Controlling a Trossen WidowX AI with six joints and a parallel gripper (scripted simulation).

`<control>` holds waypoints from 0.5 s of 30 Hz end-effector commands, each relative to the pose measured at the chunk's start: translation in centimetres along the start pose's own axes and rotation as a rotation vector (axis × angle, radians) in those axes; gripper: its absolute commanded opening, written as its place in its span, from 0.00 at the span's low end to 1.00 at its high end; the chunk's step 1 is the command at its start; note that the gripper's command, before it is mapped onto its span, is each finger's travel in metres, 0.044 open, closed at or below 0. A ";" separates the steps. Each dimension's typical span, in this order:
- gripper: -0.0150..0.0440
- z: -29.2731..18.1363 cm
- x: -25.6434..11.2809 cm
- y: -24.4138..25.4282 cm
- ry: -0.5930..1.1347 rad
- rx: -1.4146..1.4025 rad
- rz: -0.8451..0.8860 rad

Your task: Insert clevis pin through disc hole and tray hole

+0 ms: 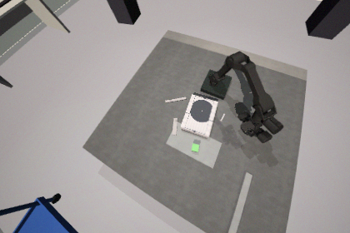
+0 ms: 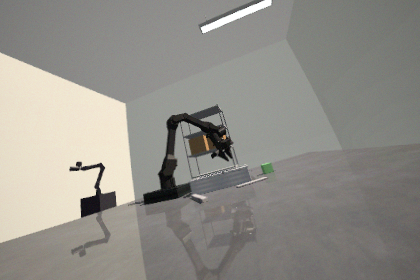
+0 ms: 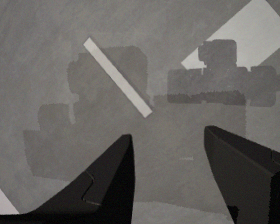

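Landmark: tray (image 1: 188,130) (image 2: 220,181)
Disc (image 1: 202,109): flat on the tray
Pin (image 1: 222,117): lying just beside the tray, on the gripper's side
Gripper (image 1: 251,127) (image 2: 224,157) (image 3: 168,140): raised, apart from the tray, partly open, nothing between its fingers
Green block (image 1: 195,147) (image 2: 267,168): near the tray

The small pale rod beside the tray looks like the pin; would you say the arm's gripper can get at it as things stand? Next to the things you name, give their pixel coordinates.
Probably yes: the gripper (image 1: 251,130) (image 2: 223,158) (image 3: 168,140) is raised, open and empty, and nothing visible stands between it and the small pale rod (image 1: 222,117).
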State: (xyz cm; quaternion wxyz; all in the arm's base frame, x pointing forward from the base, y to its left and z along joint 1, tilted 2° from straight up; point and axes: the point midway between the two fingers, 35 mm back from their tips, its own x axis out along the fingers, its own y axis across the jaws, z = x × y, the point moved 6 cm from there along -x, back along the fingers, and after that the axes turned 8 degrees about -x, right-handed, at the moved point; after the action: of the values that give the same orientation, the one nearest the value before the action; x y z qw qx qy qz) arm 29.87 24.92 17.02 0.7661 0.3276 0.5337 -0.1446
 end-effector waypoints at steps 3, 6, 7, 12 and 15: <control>0.53 3.4 0.3 -8.0 0.140 -0.342 -0.179; 0.53 4.1 0.1 -10.9 0.213 -0.455 -0.218; 0.53 4.2 0.0 -11.9 0.239 -0.491 -0.228; 0.53 4.5 -0.4 -14.4 0.294 -0.560 -0.243; 0.53 4.5 -0.4 -14.5 0.295 -0.560 -0.243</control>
State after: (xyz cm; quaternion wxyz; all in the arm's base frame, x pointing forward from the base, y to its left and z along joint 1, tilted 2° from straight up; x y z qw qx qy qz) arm 25.53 12.02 13.58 0.7274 0.0734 0.6801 -0.0543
